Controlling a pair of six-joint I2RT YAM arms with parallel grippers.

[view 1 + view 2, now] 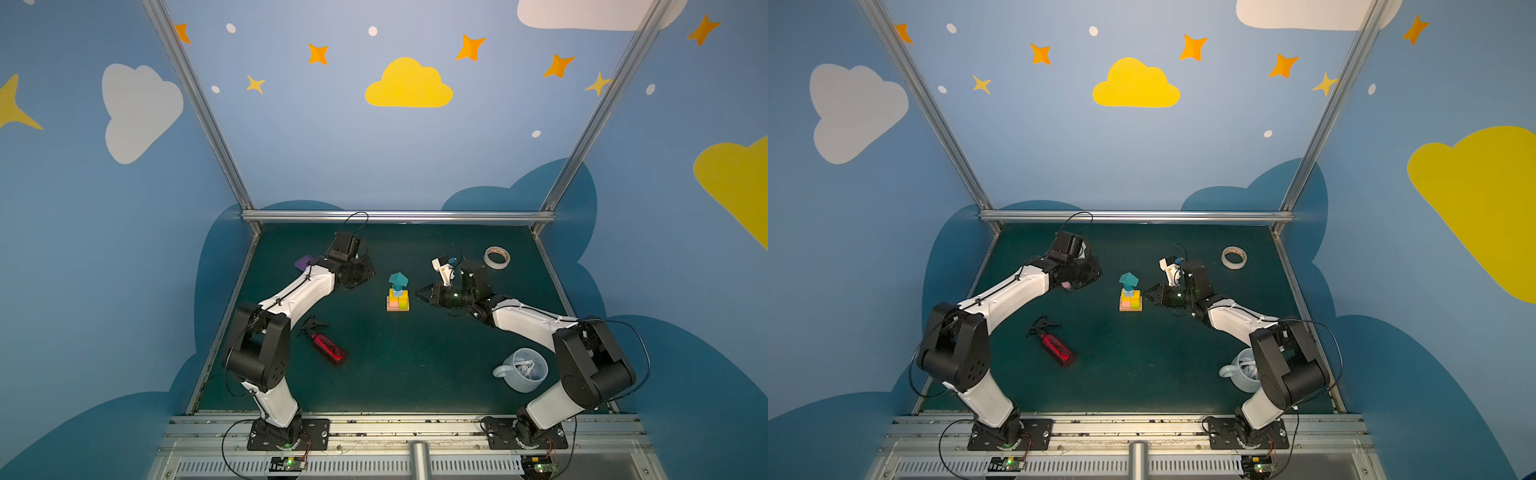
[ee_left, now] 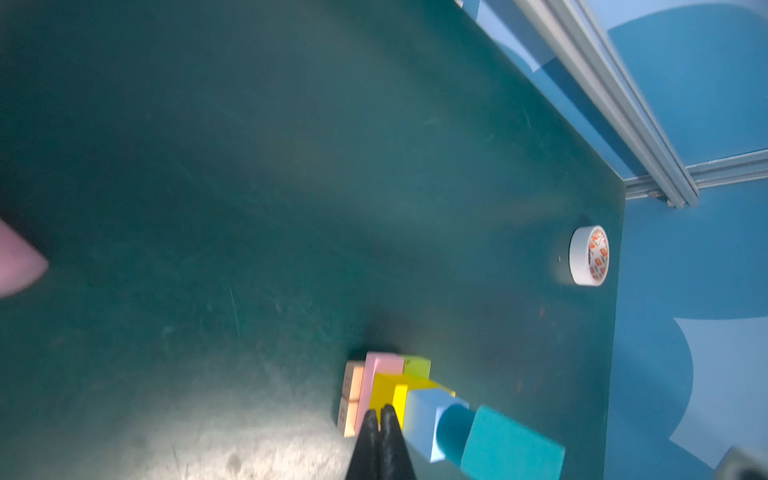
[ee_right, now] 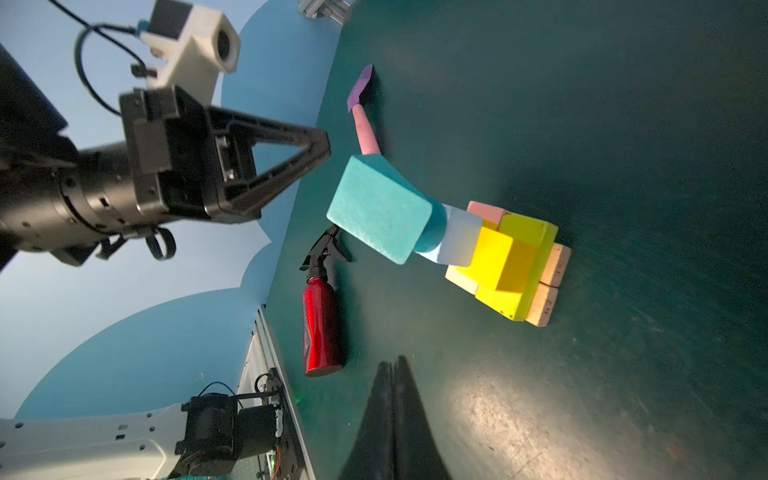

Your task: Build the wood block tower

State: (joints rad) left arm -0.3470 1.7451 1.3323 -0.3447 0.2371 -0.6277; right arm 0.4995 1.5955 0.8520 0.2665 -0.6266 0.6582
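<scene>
The tower (image 1: 398, 296) (image 1: 1130, 296) stands mid-table in both top views. Its wood blocks run from two tan bars (image 3: 550, 282) through a pink slab (image 2: 380, 370) and a lime slab (image 3: 536, 237), yellow cubes (image 3: 498, 262), a pale-blue cube (image 3: 459, 241) and a teal cylinder (image 2: 455, 428) to a teal house-shape (image 3: 380, 212) on top. My left gripper (image 1: 371, 272) (image 2: 380, 409) hangs shut and empty just left of the tower, near its top. To the right of the base, my right gripper (image 1: 417, 292) (image 3: 392, 361) is shut and empty, a short gap away.
A red bottle (image 1: 328, 349) lies front left of the tower. A purple spatula (image 3: 361, 120) lies behind the left arm. A tape roll (image 1: 497, 257) sits at the back right. A pale mug (image 1: 525, 370) stands by the right arm's base.
</scene>
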